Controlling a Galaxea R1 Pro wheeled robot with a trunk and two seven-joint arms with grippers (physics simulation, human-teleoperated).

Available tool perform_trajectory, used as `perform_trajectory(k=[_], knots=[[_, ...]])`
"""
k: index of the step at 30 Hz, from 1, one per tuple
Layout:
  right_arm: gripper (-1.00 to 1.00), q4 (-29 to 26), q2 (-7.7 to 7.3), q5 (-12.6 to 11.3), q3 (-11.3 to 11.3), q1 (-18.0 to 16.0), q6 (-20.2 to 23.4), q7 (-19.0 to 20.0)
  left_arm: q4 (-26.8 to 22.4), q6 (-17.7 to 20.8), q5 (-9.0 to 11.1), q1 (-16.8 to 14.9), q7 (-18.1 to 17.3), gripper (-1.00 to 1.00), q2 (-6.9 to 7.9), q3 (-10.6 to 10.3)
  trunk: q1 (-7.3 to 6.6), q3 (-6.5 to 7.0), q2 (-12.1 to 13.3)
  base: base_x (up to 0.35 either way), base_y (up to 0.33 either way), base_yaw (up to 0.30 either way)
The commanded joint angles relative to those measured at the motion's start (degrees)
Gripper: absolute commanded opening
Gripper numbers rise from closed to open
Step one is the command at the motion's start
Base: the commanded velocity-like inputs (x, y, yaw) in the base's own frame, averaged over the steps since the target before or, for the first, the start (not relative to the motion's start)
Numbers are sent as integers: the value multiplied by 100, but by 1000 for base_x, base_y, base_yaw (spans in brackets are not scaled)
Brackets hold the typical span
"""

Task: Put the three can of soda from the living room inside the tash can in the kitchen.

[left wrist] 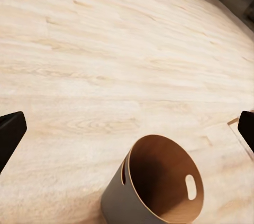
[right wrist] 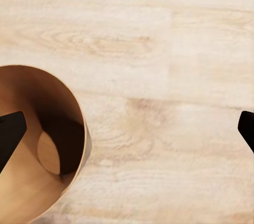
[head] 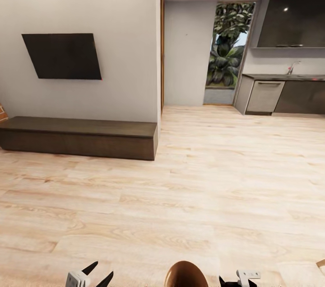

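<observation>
The tash can [head: 186, 274], a small grey bucket with a copper-brown inside, stands on the wooden floor right in front of me, between my two grippers. My left gripper [head: 98, 274] is open; in the left wrist view its dark fingertips [left wrist: 10, 135] are spread wide above the floor, with the tash can [left wrist: 159, 187] beyond them and empty. My right gripper [head: 235, 280] is open too, holding nothing, with the tash can [right wrist: 37, 139] beside one fingertip [right wrist: 10, 131]. The soda cans are out of view. The kitchen's dark cabinets [head: 293, 95] lie far right.
A dark low bench [head: 81, 137] runs along the white wall under a black TV [head: 63, 56] on the left. The wall's corner [head: 160, 61] juts out mid-view. Light wooden floor [head: 212, 174] stretches toward a tall window with plants [head: 228, 47].
</observation>
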Motion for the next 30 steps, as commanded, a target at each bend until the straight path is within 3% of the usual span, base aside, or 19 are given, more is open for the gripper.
perform_trajectory(k=[1,9,30], knots=[[100,0,0,0,1,0,0,0,0,0,1,0,0,100,0,0,23,-28,-42,0,0,0],[100,0,0,0,-2,1,2,4,0,0,1,0,0,100,0,0,67,-129,-122,0,0,0],[100,0,0,0,-5,1,-1,9,9,0,1,0,0,100,0,-3,67,-136,-122,11,64,0]])
